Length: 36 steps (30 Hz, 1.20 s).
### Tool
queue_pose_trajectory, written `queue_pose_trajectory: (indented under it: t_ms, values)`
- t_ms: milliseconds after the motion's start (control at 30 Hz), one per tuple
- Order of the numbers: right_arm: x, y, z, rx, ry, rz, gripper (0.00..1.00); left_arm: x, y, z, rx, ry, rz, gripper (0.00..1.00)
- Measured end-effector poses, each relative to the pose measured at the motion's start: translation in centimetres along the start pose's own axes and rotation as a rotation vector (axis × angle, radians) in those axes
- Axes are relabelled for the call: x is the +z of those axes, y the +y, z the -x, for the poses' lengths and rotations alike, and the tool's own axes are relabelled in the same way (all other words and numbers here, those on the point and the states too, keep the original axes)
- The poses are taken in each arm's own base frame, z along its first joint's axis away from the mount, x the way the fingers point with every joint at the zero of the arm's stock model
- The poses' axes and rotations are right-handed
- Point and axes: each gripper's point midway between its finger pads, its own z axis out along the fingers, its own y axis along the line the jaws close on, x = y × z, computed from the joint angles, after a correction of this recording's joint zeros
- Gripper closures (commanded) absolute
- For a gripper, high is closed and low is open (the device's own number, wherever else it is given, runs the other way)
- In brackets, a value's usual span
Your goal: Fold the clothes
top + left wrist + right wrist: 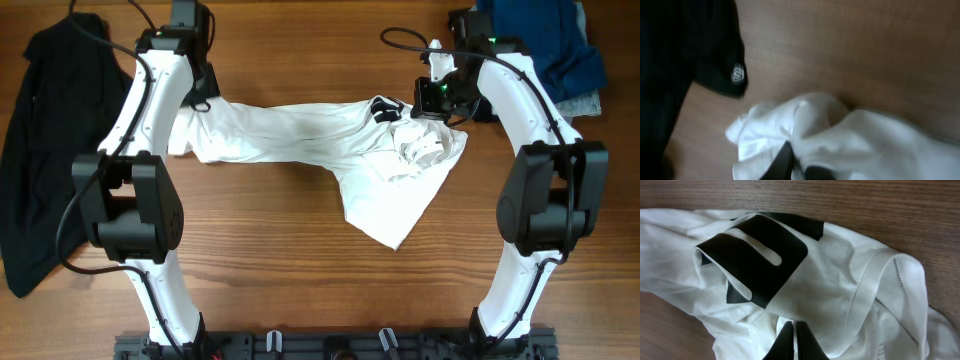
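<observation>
Overhead: right claw [795, 342] is clamped shut on the white shirt [300, 130], can't tell about the left claw [801, 169]. Weak pinch there and that end drops.

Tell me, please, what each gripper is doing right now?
Left gripper: opening slightly at the white T-shirt.
Right gripper: closed on the same T-shirt.

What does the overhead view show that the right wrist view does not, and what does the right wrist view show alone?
Only the overhead view shows the black garment at the left and the dark blue garment at the top right. Only the right wrist view shows the stitched seam from close by and the white slot in the black print. Both views show the white T-shirt on the wooden table.
</observation>
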Motion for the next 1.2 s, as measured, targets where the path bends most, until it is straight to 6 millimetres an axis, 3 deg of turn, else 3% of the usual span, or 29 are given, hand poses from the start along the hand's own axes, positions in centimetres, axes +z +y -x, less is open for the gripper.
queue_pose_trajectory:
  t_ms: [100, 167, 233, 433, 700, 933, 1033, 1200]
  values:
    - [0.0, 0.1, 0.2, -0.005, -0.009, 0.000, 0.96, -0.2, -0.8, 3.9, -0.053, -0.152, -0.045, 0.00]
    - [0.0, 0.1, 0.2, -0.005, -0.009, 0.000, 0.96, -0.3, -0.9, 4.4, -0.047, -0.172, -0.050, 0.00]
    - [0.0, 0.1, 0.2, -0.005, -0.008, 0.000, 0.96, -0.2, -0.6, 3.4, -0.015, -0.128, -0.038, 0.00]
    - [0.0, 0.1, 0.3, -0.005, -0.010, 0.000, 0.96, -0.2, 0.8, -3.8, 0.015, 0.182, -0.042, 0.00]
    - [0.0, 0.1, 0.3, -0.023, -0.010, 0.000, 0.94, 1.0, 2.4, -4.1, -0.266, 0.275, -0.167, 0.09]
    - [0.0, 0.1, 0.3, -0.024, -0.010, 0.000, 0.92, 3.4, 3.1, -4.2, -0.470, 0.269, -0.202, 0.36]
    - [0.0, 0.1, 0.4, -0.026, -0.016, 0.000, 0.91, 5.2, 3.2, -5.5, -0.524, 0.282, -0.202, 0.36]
    - [0.0, 0.1, 0.5, -0.027, -0.020, 0.000, 0.91, 6.2, 3.9, -6.4, -0.559, 0.298, -0.188, 0.37]
